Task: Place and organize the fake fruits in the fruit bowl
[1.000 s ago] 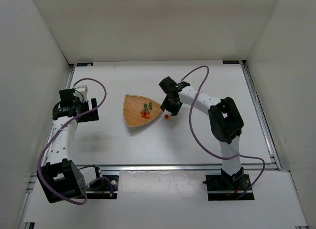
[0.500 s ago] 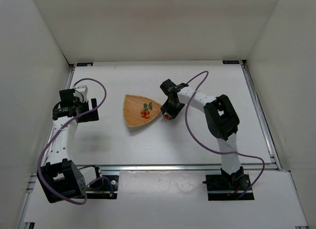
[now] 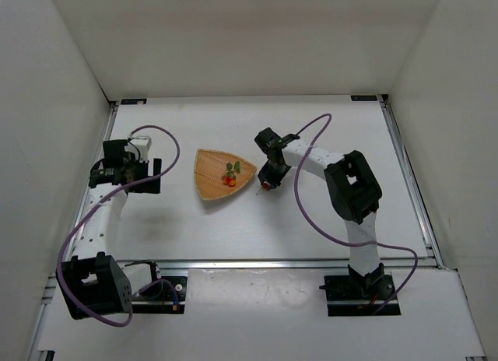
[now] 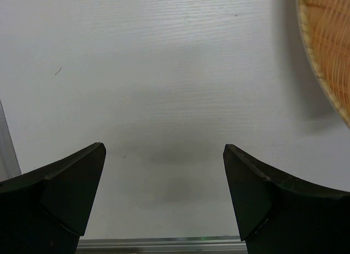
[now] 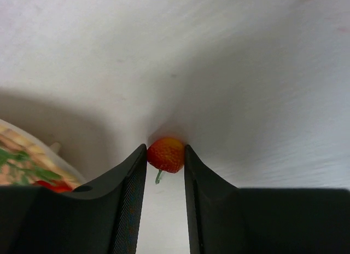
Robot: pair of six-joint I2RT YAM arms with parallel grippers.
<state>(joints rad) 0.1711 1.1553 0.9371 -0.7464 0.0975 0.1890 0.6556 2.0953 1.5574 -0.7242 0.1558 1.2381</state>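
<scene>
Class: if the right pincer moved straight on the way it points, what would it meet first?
Likely the white table, right behind the small red strawberry-like fake fruit that the right pincer grips; how near is unclear.

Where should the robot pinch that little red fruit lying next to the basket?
Pinch the little red fruit across its round middle, coming down from above with a finger on each side. It lies low on the table, and its green stem is too thin to hold. The right gripper sits just so.
</scene>
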